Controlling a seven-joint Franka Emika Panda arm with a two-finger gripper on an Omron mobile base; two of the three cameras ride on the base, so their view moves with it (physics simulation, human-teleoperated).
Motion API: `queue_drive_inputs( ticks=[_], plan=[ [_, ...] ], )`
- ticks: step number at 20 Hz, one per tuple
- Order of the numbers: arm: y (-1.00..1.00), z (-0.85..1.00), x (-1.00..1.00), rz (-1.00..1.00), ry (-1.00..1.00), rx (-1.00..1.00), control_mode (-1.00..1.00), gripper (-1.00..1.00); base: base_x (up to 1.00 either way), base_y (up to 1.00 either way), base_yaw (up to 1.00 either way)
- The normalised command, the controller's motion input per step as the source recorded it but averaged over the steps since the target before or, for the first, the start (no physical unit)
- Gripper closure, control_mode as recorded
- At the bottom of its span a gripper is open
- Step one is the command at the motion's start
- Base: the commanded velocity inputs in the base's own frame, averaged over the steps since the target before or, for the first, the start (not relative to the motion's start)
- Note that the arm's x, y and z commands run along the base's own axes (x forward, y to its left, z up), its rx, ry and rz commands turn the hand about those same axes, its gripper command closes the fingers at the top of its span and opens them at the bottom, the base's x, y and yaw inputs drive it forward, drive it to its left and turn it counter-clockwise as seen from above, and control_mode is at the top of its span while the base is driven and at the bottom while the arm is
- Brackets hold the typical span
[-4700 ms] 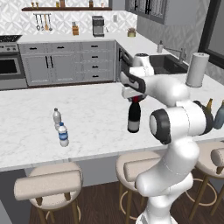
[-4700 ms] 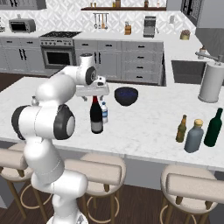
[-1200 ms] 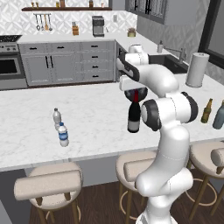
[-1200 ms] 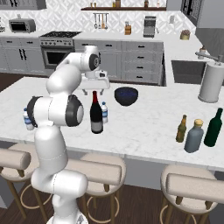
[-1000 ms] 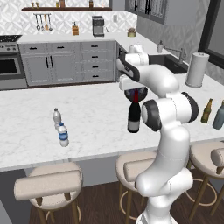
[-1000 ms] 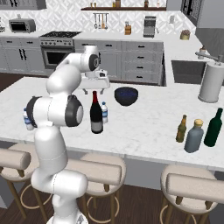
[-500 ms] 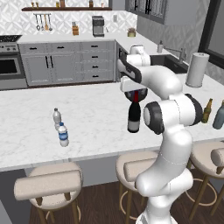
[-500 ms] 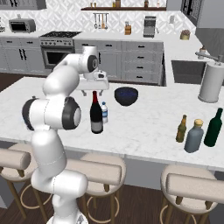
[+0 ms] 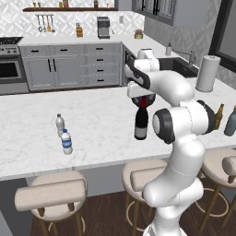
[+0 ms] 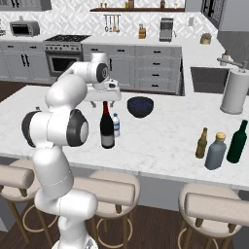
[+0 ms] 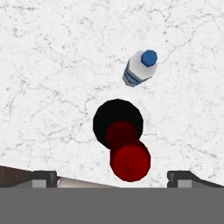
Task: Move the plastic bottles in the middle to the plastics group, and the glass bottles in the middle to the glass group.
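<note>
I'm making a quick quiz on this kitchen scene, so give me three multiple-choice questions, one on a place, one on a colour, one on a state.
1. Where is the small water bottle in the middle?
A. right beside the wine bottle
B. in the sink
C. on a stool

2. What colour is the wine bottle top?
A. gold
B. red
C. white

3. How is the gripper?
A. shut on the bowl
B. lying on the counter
C. open above the wine bottle

Answers:
1 A, the right base view shows them side by side.
2 B, red in every view.
3 C, the hand view shows the tips spread either side of the top.

The claw has centred over the wine bottle.
</note>
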Motion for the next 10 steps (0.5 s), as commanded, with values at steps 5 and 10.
queue_drive_inputs(
  ticks=[5,10],
  plan=[
    [0.0,0.0,0.01,0.0,0.0,0.0,-1.0,-1.0,0.0,0.0,0.0],
    [0.0,0.0,0.09,0.0,0.0,0.0,-1.0,-1.0,0.0,0.0,0.0]
  ],
)
